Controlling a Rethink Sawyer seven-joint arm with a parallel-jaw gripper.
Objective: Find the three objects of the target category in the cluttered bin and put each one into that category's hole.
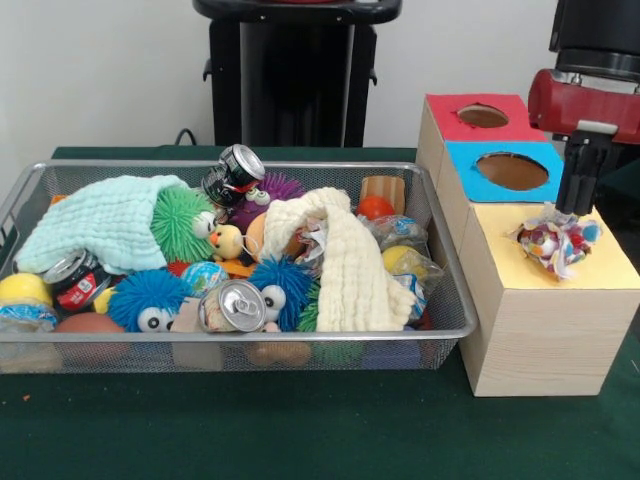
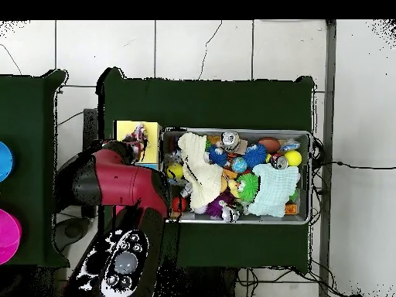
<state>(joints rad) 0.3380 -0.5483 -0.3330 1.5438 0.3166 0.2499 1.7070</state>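
Note:
My gripper [image 1: 577, 208] hangs over the yellow-topped box [image 1: 606, 268] at the right and is shut on the top of a clear crinkly bag of coloured sweets [image 1: 555, 243]. The bag rests on the yellow top and hides whatever hole is there. In the overhead view the bag [image 2: 138, 133] shows on the yellow box [image 2: 151, 148], with the red arm covering the gripper. The wire bin [image 1: 448, 330] holds crushed cans [image 1: 233, 305], a second can [image 1: 236, 172], fuzzy balls [image 1: 148, 297], a mint cloth [image 1: 100, 222], a cream cloth [image 1: 352, 262] and more plastic bags [image 1: 398, 232].
Behind the yellow box stand a blue-topped box with a round hole [image 1: 512, 170] and a red-topped box with a hole [image 1: 483, 116]. The bin [image 2: 310, 178] sits right against the boxes. Green cloth covers the table [image 1: 300, 430].

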